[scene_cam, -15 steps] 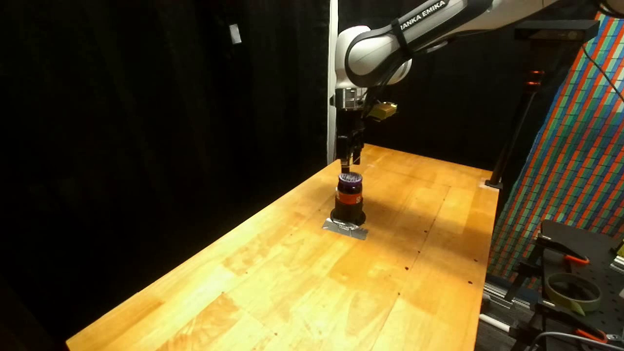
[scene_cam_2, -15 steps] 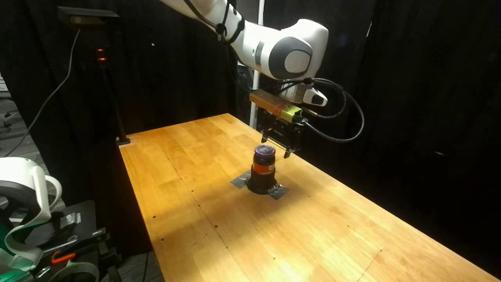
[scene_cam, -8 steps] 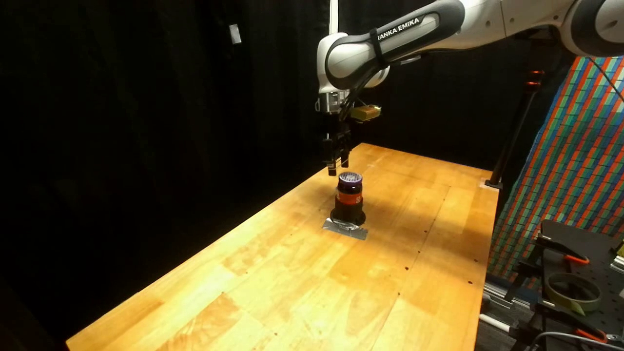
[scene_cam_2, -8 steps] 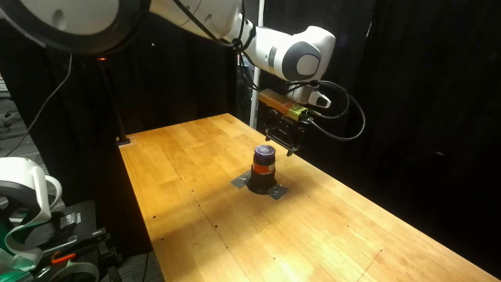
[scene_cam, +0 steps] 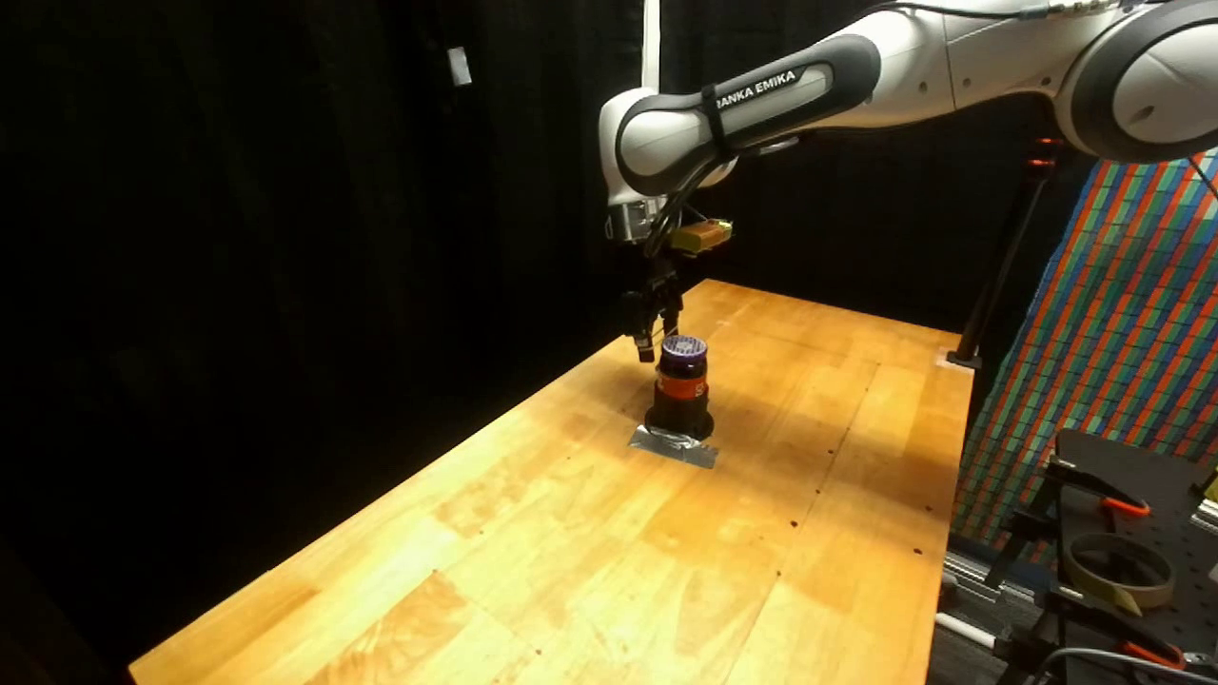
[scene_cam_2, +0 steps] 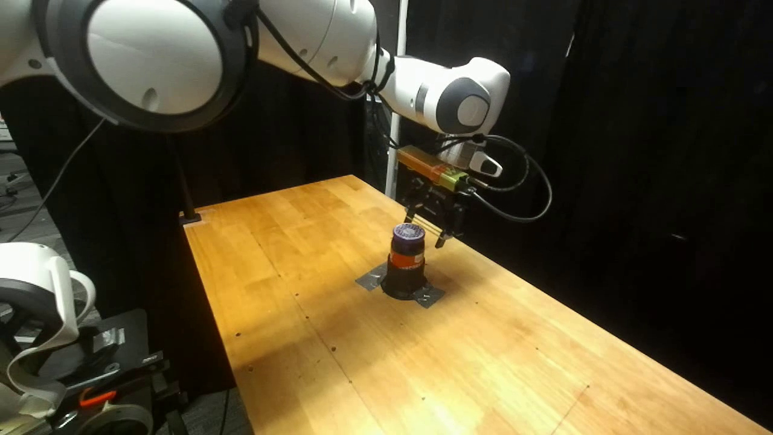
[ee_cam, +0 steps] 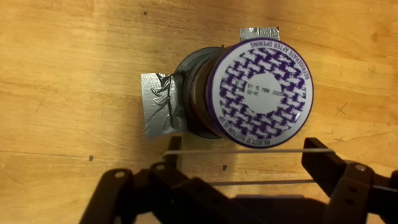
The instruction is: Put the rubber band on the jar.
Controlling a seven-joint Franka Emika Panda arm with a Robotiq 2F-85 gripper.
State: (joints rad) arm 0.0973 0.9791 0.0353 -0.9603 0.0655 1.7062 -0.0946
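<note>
Two fingers [ee_cam: 323, 161]: gripper [scene_cam_2: 424, 231] parted wide, band [ee_cam: 248, 151] taut between them.
Band: wrist view, at the jar's [ee_cam: 264, 93] six o'clock; contact unclear.
Jar: upright in a black holder [scene_cam_2: 403, 284] on the table [scene_cam_2: 483, 344].
Tape [ee_cam: 160, 109]: wrist view, nine and twelve o'clock of the jar.

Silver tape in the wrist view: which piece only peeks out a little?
The upper tape piece, showing just past the jar lid; the left tape piece shows far more, with dark creases.
</note>
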